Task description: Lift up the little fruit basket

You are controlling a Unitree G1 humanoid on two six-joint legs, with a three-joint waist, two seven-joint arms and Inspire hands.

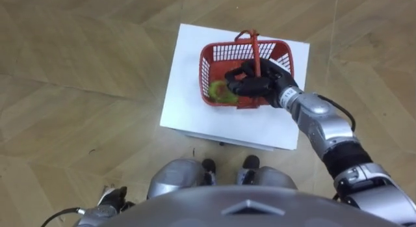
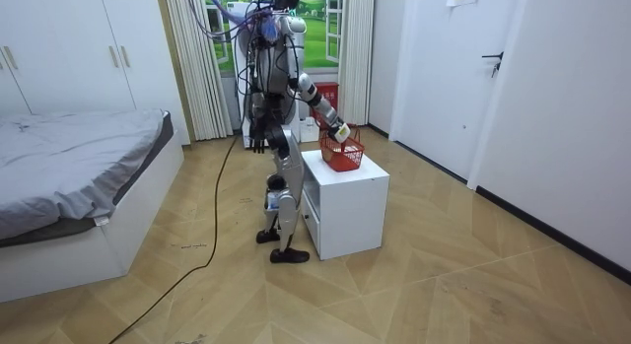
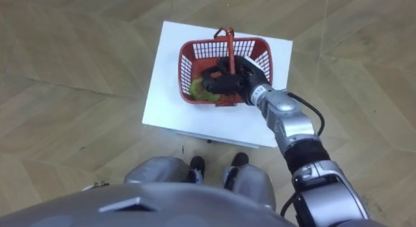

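A red plastic fruit basket (image 1: 218, 58) with a thin red handle (image 1: 255, 48) stands on the white cabinet (image 1: 195, 116) in front of me. Greenish-yellow fruit (image 1: 218, 91) lies in its left near corner. My right hand (image 1: 260, 80) reaches over the basket's middle, its dark fingers curled round the handle. The room view shows the basket (image 2: 342, 155) on the cabinet top with that hand (image 2: 339, 133) at the handle. My left hand (image 1: 116, 197) hangs at my side with relaxed fingers, away from the basket.
I stand close against the cabinet (image 2: 345, 201) on a wooden floor. A bed (image 2: 79, 176) lies at the room view's left. Behind me are curtains (image 2: 202, 58) and a window; a door (image 2: 449, 68) is at the room view's right.
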